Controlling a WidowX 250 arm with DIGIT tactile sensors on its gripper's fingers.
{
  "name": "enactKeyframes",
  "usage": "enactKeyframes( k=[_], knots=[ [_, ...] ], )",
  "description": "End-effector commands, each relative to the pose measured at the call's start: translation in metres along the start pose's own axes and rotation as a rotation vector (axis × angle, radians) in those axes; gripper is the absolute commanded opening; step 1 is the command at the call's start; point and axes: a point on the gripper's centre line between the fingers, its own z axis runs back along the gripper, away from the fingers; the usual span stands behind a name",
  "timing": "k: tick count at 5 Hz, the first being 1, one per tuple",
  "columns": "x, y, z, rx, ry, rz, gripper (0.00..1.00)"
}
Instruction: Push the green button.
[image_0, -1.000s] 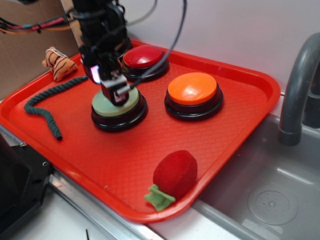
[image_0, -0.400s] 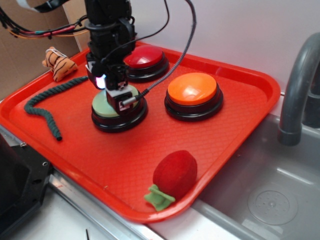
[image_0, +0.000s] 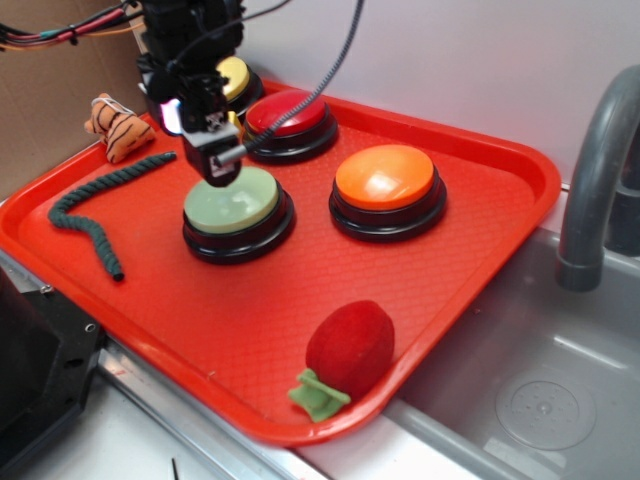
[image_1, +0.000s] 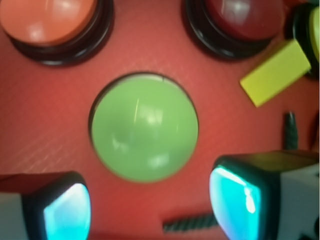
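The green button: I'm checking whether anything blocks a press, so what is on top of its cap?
Nothing rests on the green button; the wrist view shows its whole cap bare. The gripper hangs above its rear edge, apart from it. What its black base covers cannot be seen.

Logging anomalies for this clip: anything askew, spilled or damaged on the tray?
Nothing stands out. The green button sits upright and intact on the red tray, as do the orange button and red button. The pincer hovers just above the green cap.
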Motion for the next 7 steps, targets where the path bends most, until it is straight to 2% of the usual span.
enactKeyframes(
  k=[1, 4, 7],
  knots=[
    [0.003, 0.005, 0.041, 0.063, -0.063, 0.081, 1.00],
    [-0.002, 0.004, 0.058, 0.076, -0.073, 0.099, 1.00],
    [-0.003, 0.003, 0.062, 0.073, -0.057, 0.116, 1.00]
  ],
)
